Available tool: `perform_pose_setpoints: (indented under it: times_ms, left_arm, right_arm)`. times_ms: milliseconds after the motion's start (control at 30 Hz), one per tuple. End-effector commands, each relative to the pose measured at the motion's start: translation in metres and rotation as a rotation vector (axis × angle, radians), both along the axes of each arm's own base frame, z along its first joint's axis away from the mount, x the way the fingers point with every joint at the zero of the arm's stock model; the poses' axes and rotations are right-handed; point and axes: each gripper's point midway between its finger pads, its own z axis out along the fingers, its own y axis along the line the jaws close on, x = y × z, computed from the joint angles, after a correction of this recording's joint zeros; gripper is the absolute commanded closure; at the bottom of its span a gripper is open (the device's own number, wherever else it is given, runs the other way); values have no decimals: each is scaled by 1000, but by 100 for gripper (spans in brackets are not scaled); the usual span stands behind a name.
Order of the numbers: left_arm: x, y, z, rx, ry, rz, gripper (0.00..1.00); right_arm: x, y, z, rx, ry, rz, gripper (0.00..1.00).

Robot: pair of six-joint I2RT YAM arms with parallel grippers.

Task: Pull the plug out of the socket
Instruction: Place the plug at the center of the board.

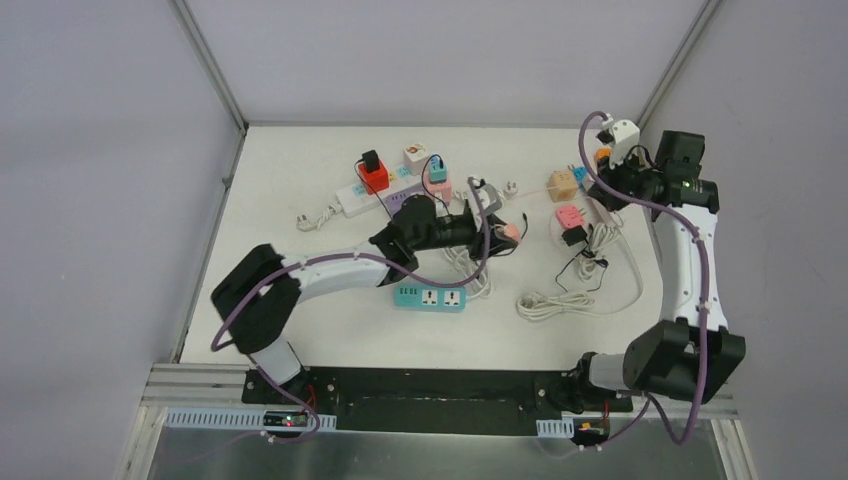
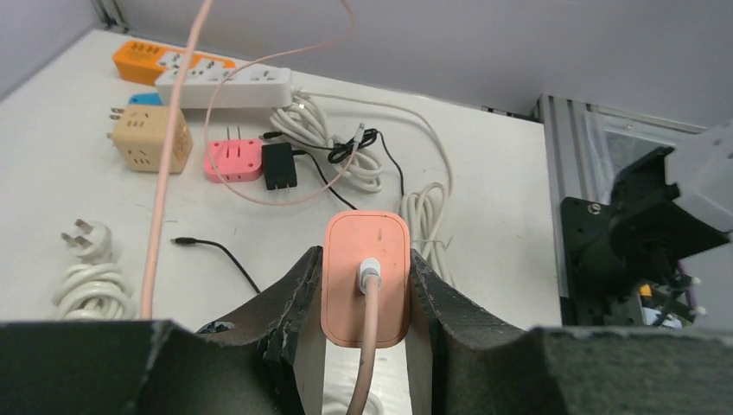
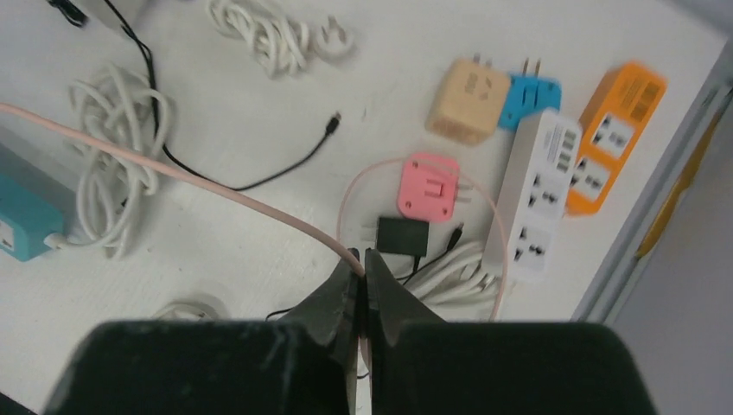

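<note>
My left gripper point(image 2: 365, 259) is shut on a salmon-pink adapter block point(image 2: 365, 298), the socket, with one finger pressed against each side. A white-tipped plug point(image 2: 370, 275) sits in the block's face, and its pink cable point(image 2: 171, 130) arcs away over the table. In the top view this gripper point(image 1: 497, 230) hovers mid-table. My right gripper point(image 3: 363, 259) is shut on the same pink cable point(image 3: 216, 194), which enters between its fingertips. It is at the right side of the table point(image 1: 598, 188).
A teal power strip point(image 1: 430, 297) and white cord coils point(image 1: 560, 300) lie near the front. A white strip point(image 3: 536, 194), an orange strip point(image 3: 618, 138), a beige cube point(image 3: 467, 99), a pink adapter point(image 3: 428, 186) and a black adapter point(image 3: 402, 235) lie below the right gripper.
</note>
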Motion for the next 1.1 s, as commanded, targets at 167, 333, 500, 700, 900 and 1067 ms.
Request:
perform_pose_setpoints:
  times_ms: [167, 333, 500, 700, 900, 1067]
  left_arm:
    - [54, -90, -47, 27, 132, -21, 100]
    - [86, -128, -72, 13, 199, 56, 100]
    - [122, -152, -94, -41, 271, 149, 100]
    - [155, -172, -116, -93, 331, 256, 100]
    - [167, -193, -129, -108, 384, 250, 100]
    - [173, -198, -135, -87, 400, 293, 85]
  right_arm:
    - [7, -70, -111, 118, 303, -187, 63]
    - [-2, -82, -107, 131, 284, -212, 30]
    - [-10, -91, -92, 176, 231, -236, 14]
    - [-22, -82, -79, 279, 193, -197, 12]
    - [-25, -73, -74, 311, 175, -162, 11]
    - [-27, -70, -81, 332, 199, -145, 11]
